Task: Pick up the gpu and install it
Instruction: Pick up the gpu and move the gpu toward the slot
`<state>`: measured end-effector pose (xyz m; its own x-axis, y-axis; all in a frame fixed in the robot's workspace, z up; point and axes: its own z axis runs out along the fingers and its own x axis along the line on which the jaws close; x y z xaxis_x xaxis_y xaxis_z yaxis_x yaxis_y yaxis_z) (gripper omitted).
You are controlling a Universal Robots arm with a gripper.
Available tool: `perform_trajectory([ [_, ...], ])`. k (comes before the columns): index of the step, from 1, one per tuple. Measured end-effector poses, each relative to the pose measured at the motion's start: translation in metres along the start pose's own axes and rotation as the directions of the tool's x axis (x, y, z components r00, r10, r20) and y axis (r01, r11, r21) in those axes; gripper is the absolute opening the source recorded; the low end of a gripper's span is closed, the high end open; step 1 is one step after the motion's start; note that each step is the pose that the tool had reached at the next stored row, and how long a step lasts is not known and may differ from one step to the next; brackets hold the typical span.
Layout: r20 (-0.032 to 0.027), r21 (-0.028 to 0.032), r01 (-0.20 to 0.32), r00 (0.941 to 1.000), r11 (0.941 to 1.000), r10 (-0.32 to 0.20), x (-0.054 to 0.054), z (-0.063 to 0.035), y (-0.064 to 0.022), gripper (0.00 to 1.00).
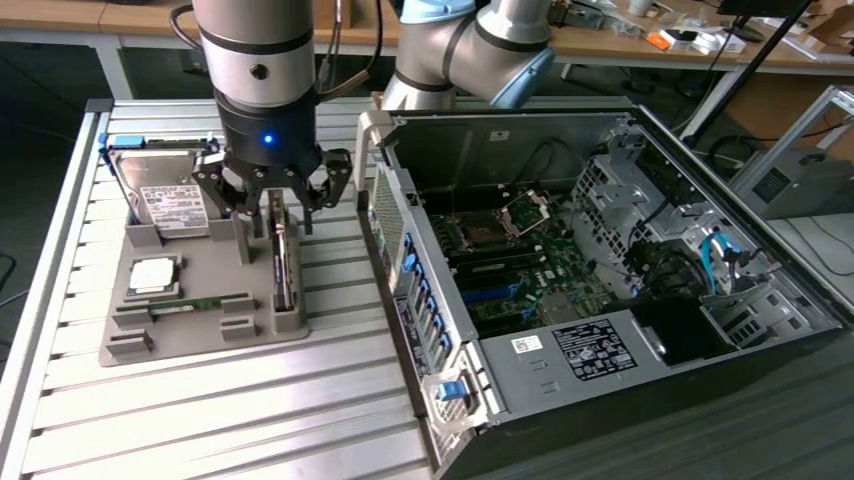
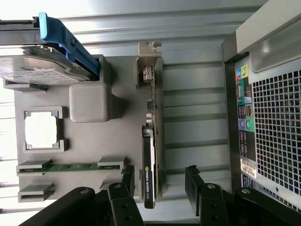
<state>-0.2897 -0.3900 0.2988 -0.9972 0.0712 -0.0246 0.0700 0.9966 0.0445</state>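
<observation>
My gripper (image 1: 276,215) (image 2: 160,170) is released: the fingers (image 2: 128,178) are spread to either side of the gpu (image 1: 282,262) (image 2: 151,141), and a gap shows on each side, so nothing is grasped. The gpu stands on its long edge in a slot of the grey holder tray (image 1: 200,335) (image 2: 89,146). In the exterior view its far end shows between my fingers. The wrist view shows that end carrying the silver bracket (image 2: 149,52). The print on the card's black face includes the name NVIDIA. The hard drive (image 1: 171,195) (image 2: 33,66), with a blue carrier (image 2: 66,42), stands in the same tray and is cut off at the wrist view's edge. A square processor chip (image 1: 151,275) (image 2: 41,131) and a green memory stick (image 1: 200,303) (image 2: 70,166) also sit in the tray. The tray rests on the slatted table (image 1: 240,410) (image 2: 197,103). The open computer case (image 1: 400,230) (image 2: 277,117) lies at the exterior view's right of the tray, with the motherboard (image 1: 521,260) exposed. Its perforated rear panel is partly cut off in the wrist view.
</observation>
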Motion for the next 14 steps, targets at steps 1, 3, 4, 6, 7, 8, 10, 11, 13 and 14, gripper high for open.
perform_trajectory([
  [1, -0.0002, 0.0002, 0.000, 1.0000, 1.0000, 0.000, 0.0001, 0.0006, 0.0009, 0.56],
  [3, 0.0000, 0.0000, 0.000, 1.0000, 1.0000, 0.000, 0.0004, 0.0019, 0.0030, 0.56],
  [4, 0.0001, -0.0001, 0.000, 1.0000, 1.0000, 0.000, 0.0005, 0.0025, 0.0041, 0.56],
  [6, 0.0002, -0.0001, 0.000, 1.0000, 1.0000, 0.000, 0.0010, 0.0039, 0.0055, 0.56],
  [7, 0.0001, 0.0000, 0.000, 1.0000, 1.0000, 0.000, 0.0011, 0.0045, 0.0060, 0.56],
  [8, 0.0000, 0.0001, 0.000, 1.0000, 1.0000, 0.000, 0.0013, 0.0053, 0.0064, 0.56],
  [10, 0.0000, 0.0000, 0.000, 1.0000, 1.0000, 0.000, 0.0015, 0.0071, 0.0070, 0.56],
  [11, 0.0000, 0.0000, 0.000, 1.0000, 1.0000, 0.000, 0.0016, 0.0079, 0.0072, 0.56],
  [13, 0.0000, 0.0000, 0.000, 1.0000, 1.0000, 0.000, 0.0021, 0.0094, 0.0076, 0.56],
  [14, 0.0001, 0.0000, 0.000, 1.0000, 1.0000, 0.000, 0.0024, 0.0106, 0.0078, 0.56],
])
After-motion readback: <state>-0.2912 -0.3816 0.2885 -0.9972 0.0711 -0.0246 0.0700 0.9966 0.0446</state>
